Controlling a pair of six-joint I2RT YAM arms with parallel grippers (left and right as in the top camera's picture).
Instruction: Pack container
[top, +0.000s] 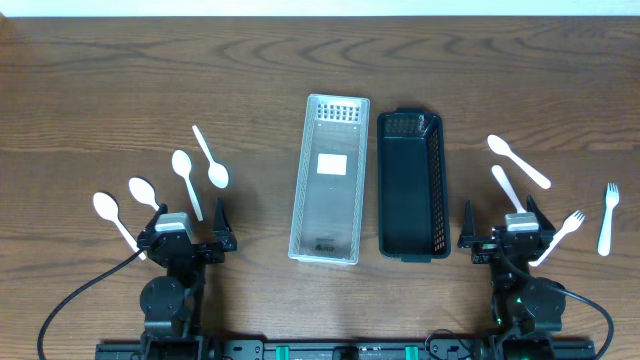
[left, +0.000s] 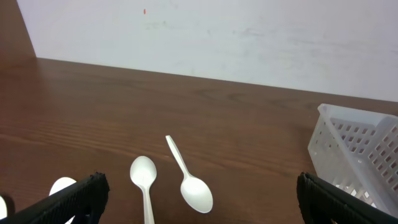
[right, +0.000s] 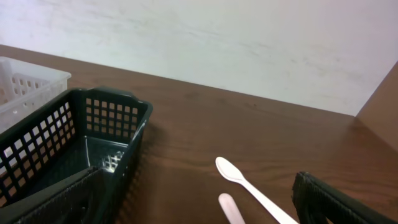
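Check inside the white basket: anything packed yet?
Nothing packed. The basket holds only a white label and a dark mark at its floor. Nothing covers it overhead.

Two black arms, grey wrist blocks, black cables

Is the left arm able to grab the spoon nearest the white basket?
Probably yes. The spoon lies flat on the table just ahead of the left gripper, whose jaws stand open. Nothing lies on top of it, and the white basket sits off to the side.
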